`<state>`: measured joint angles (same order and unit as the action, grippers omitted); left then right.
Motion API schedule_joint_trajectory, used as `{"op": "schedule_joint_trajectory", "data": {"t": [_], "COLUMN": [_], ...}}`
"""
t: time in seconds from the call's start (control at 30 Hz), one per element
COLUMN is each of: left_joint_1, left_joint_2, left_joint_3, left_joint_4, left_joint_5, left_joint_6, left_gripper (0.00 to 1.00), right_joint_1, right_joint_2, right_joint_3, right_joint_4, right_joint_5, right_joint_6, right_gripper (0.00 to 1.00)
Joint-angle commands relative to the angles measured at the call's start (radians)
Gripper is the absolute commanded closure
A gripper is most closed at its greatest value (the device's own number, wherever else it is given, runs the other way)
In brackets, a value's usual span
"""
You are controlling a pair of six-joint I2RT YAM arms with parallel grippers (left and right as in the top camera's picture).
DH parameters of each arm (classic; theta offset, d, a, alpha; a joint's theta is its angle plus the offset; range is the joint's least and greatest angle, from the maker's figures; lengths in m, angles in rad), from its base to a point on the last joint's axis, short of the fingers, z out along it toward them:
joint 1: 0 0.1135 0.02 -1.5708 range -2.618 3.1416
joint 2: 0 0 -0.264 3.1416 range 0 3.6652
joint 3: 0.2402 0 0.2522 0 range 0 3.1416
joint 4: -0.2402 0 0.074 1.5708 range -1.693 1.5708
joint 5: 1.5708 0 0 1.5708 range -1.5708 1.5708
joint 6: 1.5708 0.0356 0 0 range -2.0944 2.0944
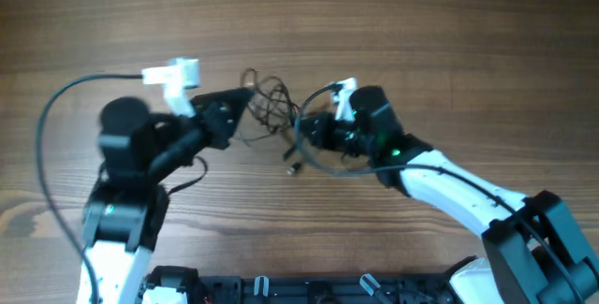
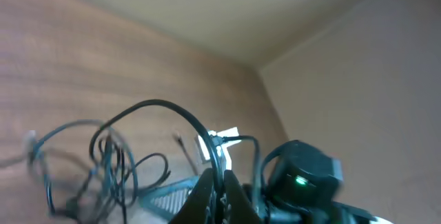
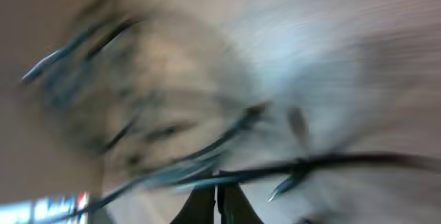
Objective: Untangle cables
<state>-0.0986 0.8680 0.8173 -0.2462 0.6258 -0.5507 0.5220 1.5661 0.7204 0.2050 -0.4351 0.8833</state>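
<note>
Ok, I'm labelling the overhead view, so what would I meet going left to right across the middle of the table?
Left arm → left pincer → cables → right pincer → right arm.

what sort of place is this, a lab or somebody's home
Probably a robotics lab bench: two robot arms, left gripper and right gripper at a tangle of cables, on a wooden table beside plain beige walls.

no readable text, labels or numbers — none legible
</note>
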Motion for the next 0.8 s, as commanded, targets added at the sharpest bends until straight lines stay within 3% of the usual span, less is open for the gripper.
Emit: {"op": "schedule_joint_trajectory", "data": {"t": [0.0,0.1,0.2,0.27,0.33,0.37,0.43,0.53,0.63,0.77], "left_joint_1": [0.12,0.202,0.24,0.24,0.238,0.235,0.221,0.169,0.098,-0.005], "left_joint_2": [-0.116,-0.172,-0.186,-0.174,-0.147,-0.132,-0.095,-0.027,0.031,0.09], "left_joint_3": [0.01,0.009,0.009,0.009,0.009,0.009,0.009,0.009,0.009,0.009], "left_joint_4": [0.0,-0.005,-0.005,-0.005,-0.005,-0.004,-0.004,0.015,0.1,0.208], "left_joint_5": [0.036,0.039,0.108,0.16,0.214,0.229,0.241,0.26,0.335,0.381], "left_joint_6": [0.019,-0.017,-0.026,-0.025,-0.025,-0.025,-0.026,-0.026,-0.026,-0.026], "left_gripper": [0.96,0.96,0.96,0.96,0.96,0.96,0.96,0.96,0.96,0.96], "right_joint_1": [-0.119,-0.218,-0.278,-0.277,-0.254,-0.235,-0.185,-0.089,-0.022,0.046], "right_joint_2": [0.012,0.012,0.012,0.012,0.012,0.012,0.012,0.012,0.012,0.014], "right_joint_3": [0.005,0.005,0.005,0.005,0.005,0.005,0.005,0.005,0.005,0.005], "right_joint_4": [-0.044,-0.096,-0.035,0.059,0.129,0.151,0.179,0.179,0.181,0.18], "right_joint_5": [0.091,0.076,-0.182,-0.412,-0.529,-0.551,-0.554,-0.408,-0.24,-0.137], "right_joint_6": [0.007,0.004,-0.142,-0.237,-0.253,-0.252,-0.253,-0.238,-0.152,-0.143], "right_gripper": [0.95,0.95,0.91,0.72,0.52,0.48,0.42,0.36,0.26,0.21]}}
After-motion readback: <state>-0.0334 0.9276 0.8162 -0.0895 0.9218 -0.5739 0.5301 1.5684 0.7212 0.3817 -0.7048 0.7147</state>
